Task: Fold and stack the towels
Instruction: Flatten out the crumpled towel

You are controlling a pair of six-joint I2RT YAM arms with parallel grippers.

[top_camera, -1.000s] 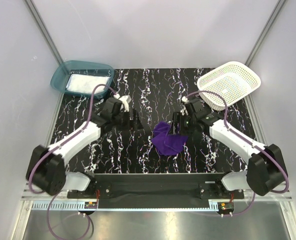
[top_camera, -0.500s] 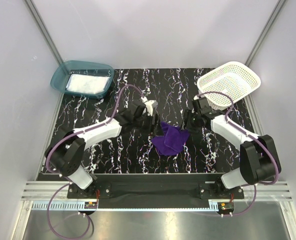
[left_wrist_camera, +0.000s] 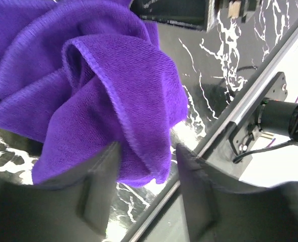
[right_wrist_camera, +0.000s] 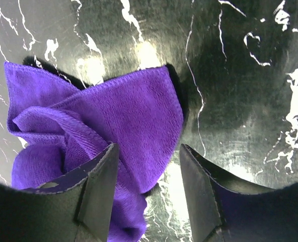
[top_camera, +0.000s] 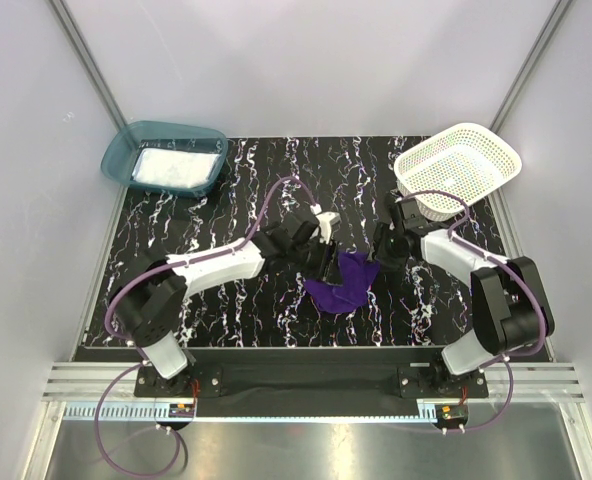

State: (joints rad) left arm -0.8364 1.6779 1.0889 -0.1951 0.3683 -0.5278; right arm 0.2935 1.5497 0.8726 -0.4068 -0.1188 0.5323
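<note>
The purple towel (top_camera: 344,285) lies crumpled near the centre of the black marbled counter (top_camera: 226,200), slightly toward the near edge.

Left tool (top_camera: 325,262): positioned at the towel's left side. In the left wrist view the fingers (left_wrist_camera: 101,186) are spread, with a hemmed fold of the towel (left_wrist_camera: 114,85) between them. The fold touches one finger. A narrow gap remains at the other finger.

Right tool (top_camera: 383,246): positioned just beside the towel's far right corner. In the right wrist view the fingers (right_wrist_camera: 101,191) are spread above the towel (right_wrist_camera: 129,116) and grip nothing.

A white towel (top_camera: 174,167) lies in the teal bin (top_camera: 121,150) at the far left corner. A white mesh basket (top_camera: 458,165) stands at the far right corner.
</note>
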